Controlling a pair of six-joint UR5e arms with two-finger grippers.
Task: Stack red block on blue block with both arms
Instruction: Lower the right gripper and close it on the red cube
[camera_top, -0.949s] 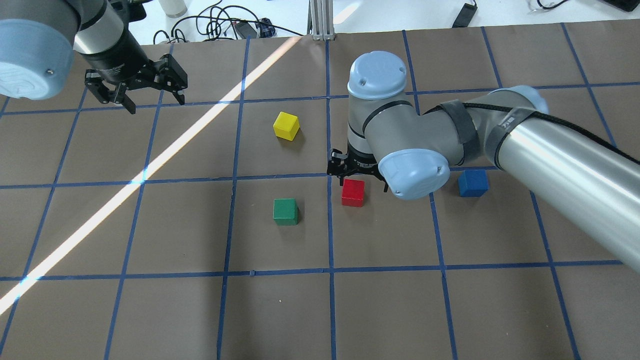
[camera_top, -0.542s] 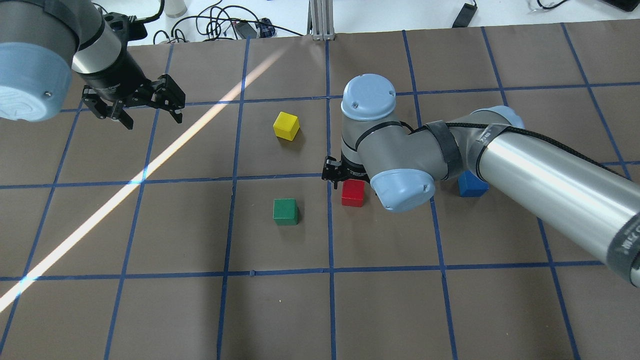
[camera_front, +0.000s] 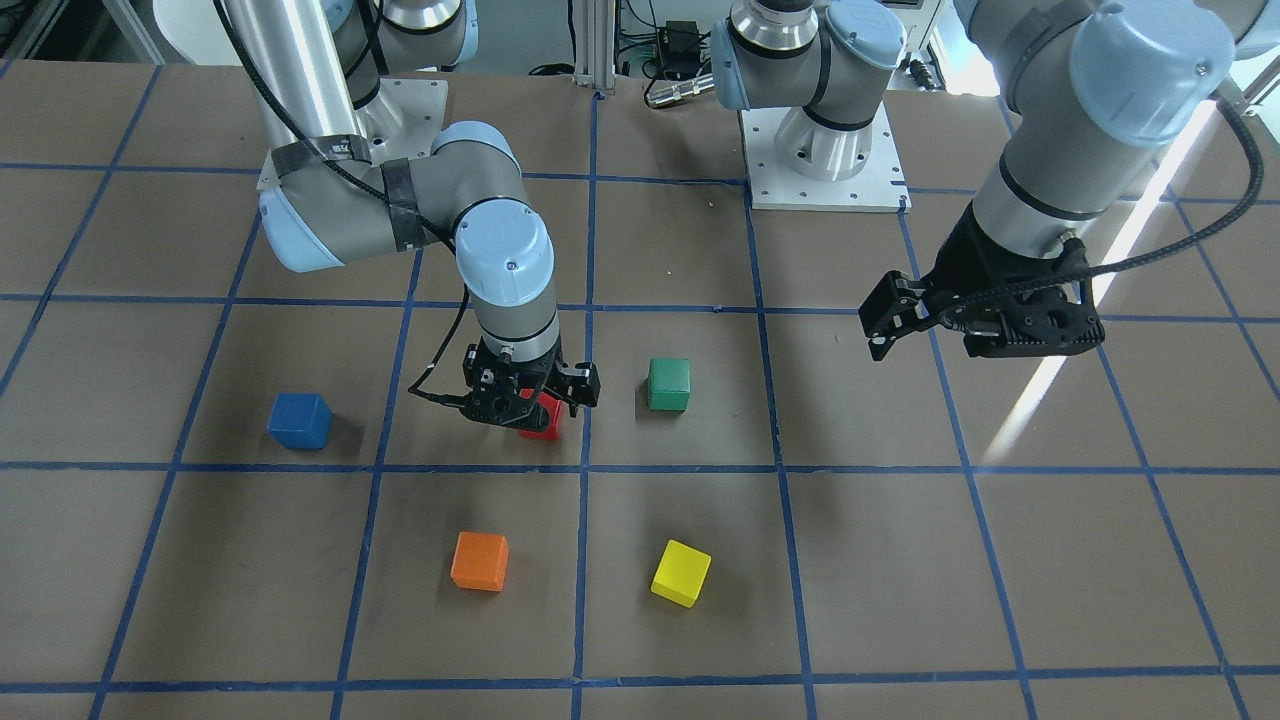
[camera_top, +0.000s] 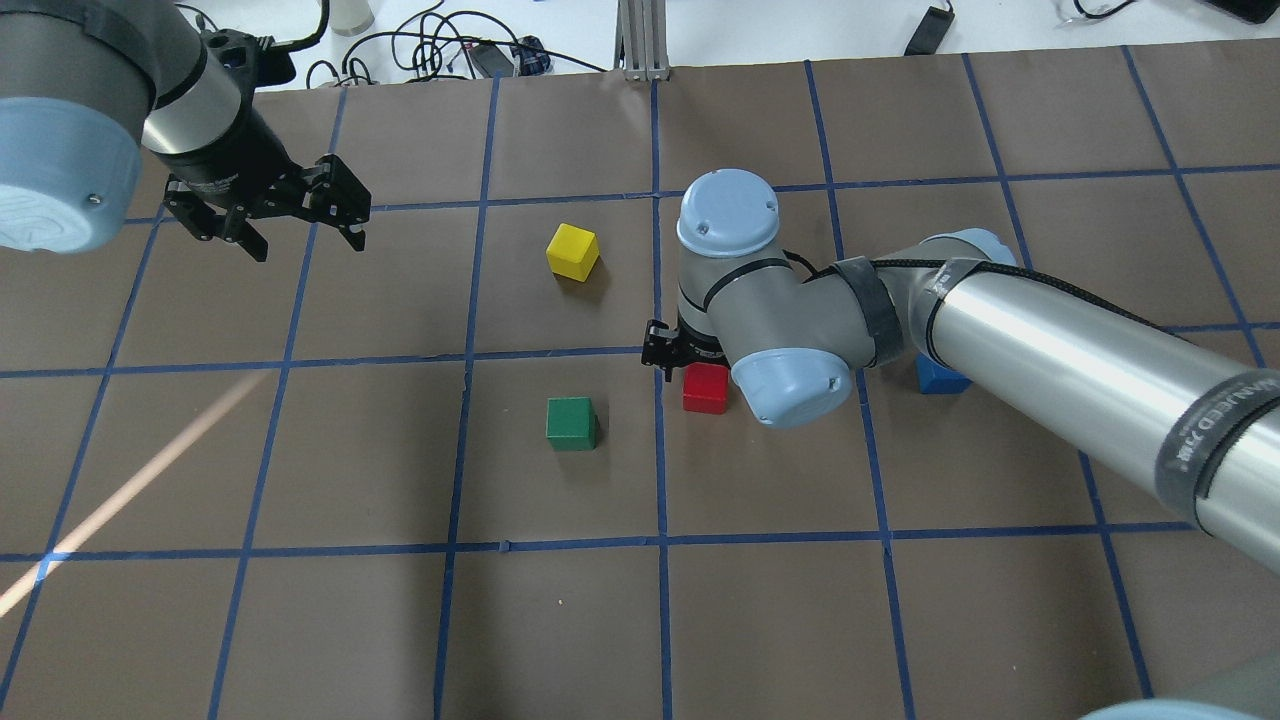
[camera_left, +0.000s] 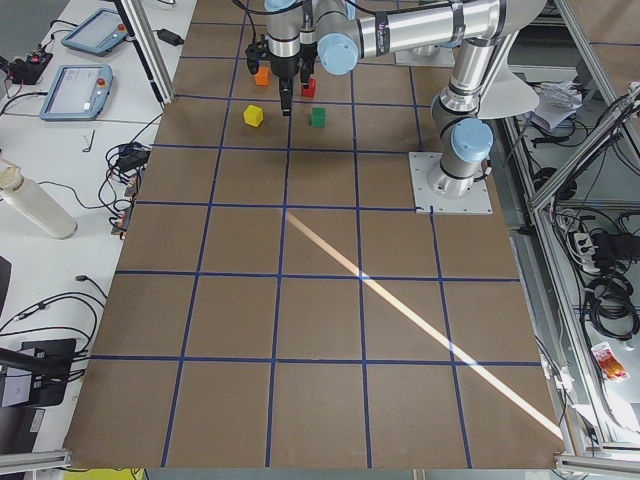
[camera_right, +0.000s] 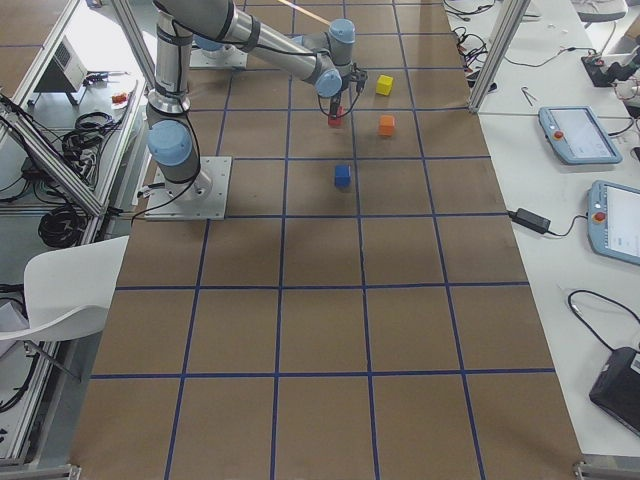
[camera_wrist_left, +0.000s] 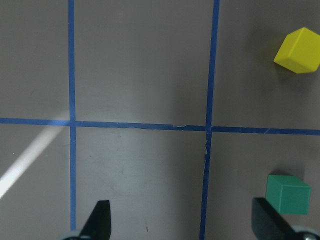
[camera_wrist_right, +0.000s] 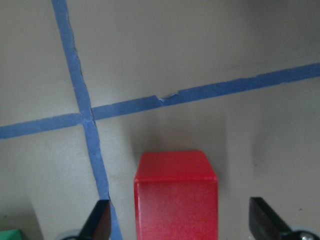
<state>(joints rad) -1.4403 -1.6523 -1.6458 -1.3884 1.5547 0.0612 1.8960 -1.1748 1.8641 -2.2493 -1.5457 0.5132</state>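
The red block (camera_top: 705, 392) sits on the brown table and also shows in the front view (camera_front: 545, 422). My right gripper (camera_top: 697, 362) is open and low over it. In the right wrist view the red block (camera_wrist_right: 175, 195) stands between the two open fingertips (camera_wrist_right: 101, 220), apart from both. The blue block (camera_front: 299, 420) sits on the table apart from it, partly hidden behind the right arm in the overhead view (camera_top: 937, 381). My left gripper (camera_top: 305, 238) is open and empty, held above the table far off to the left, and shows in the front view (camera_front: 955, 345).
A green block (camera_top: 571, 422) sits left of the red block. A yellow block (camera_top: 573, 251) lies beyond it. An orange block (camera_front: 480, 561) shows in the front view; the right arm hides it in the overhead view. Cables lie past the table's far edge.
My right gripper has come down around the red block, and its arm has shifted slightly left, covering part of the blue block. My left gripper has barely moved. The sunlight stripe has faded.
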